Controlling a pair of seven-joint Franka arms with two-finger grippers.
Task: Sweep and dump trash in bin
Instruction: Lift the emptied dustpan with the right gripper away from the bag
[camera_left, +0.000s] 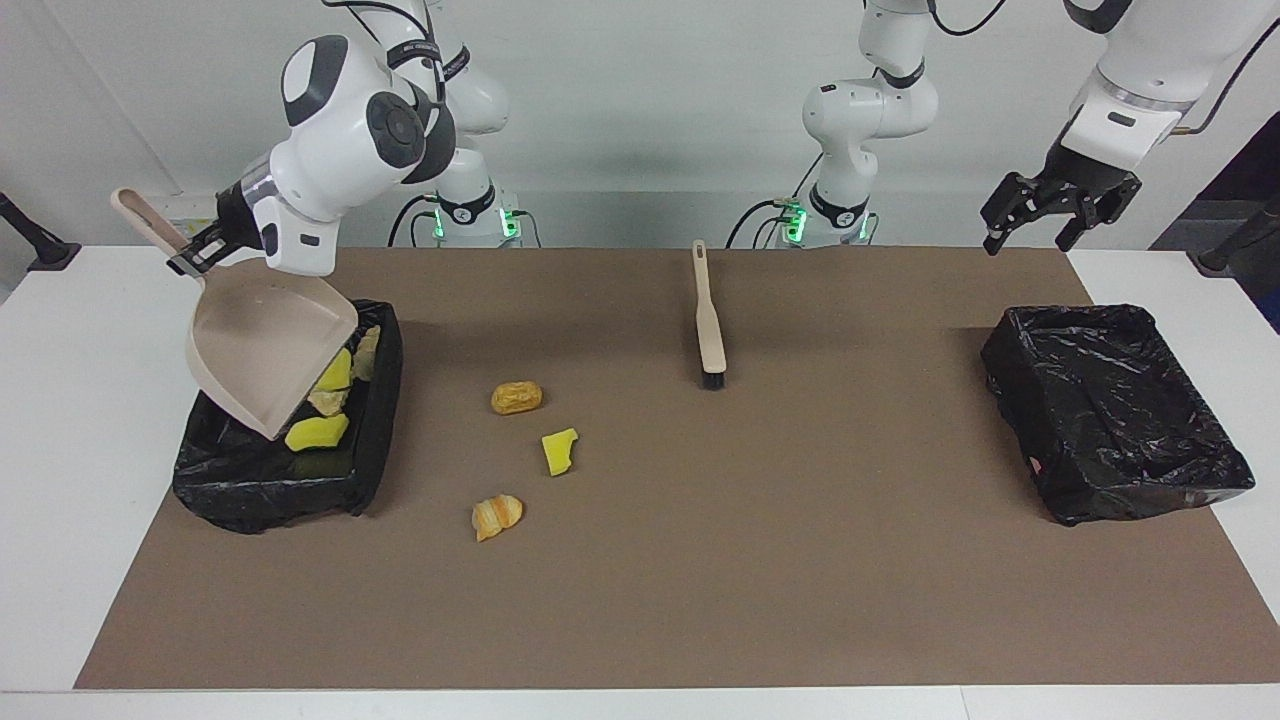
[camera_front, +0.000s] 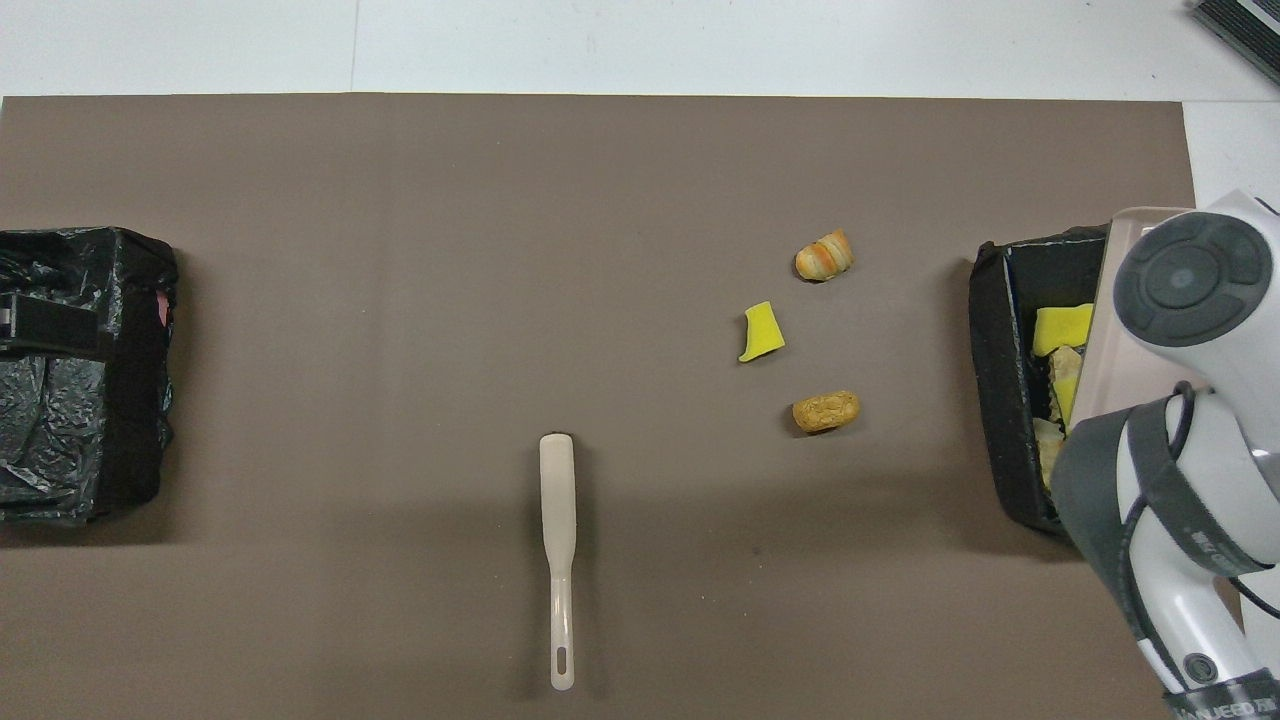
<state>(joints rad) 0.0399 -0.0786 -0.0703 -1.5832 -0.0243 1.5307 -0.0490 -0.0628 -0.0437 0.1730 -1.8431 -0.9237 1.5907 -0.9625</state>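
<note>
Dustpan (camera_left: 262, 352) is hanging tilted over the bin (camera_left: 375, 420) at the right arm's end, its handle clamped in the right gripper (camera_left: 192, 262). Four scraps (camera_left: 316, 432) are lying in that bin; three more (camera_left: 516, 397) are sitting on the mat (camera_left: 760, 560) beside it. Left gripper (camera_left: 1040, 222) is hovering with fingers apart over the other bin (camera_left: 1190, 470). Brush (camera_left: 709, 322) is lying mid-mat.

The middle of the brown mat (camera_left: 800, 560) lies open. A beige long-handled brush (camera_left: 709, 320) lies at its robot-side edge. Three scraps of trash (camera_left: 540, 440) cluster near the black-lined bin (camera_left: 375, 440) at the right arm's end, over which a tilted beige plastic dustpan (camera_left: 262, 355) hangs. Another black-lined bin (camera_left: 1115, 410) blocks the left arm's end.
</note>
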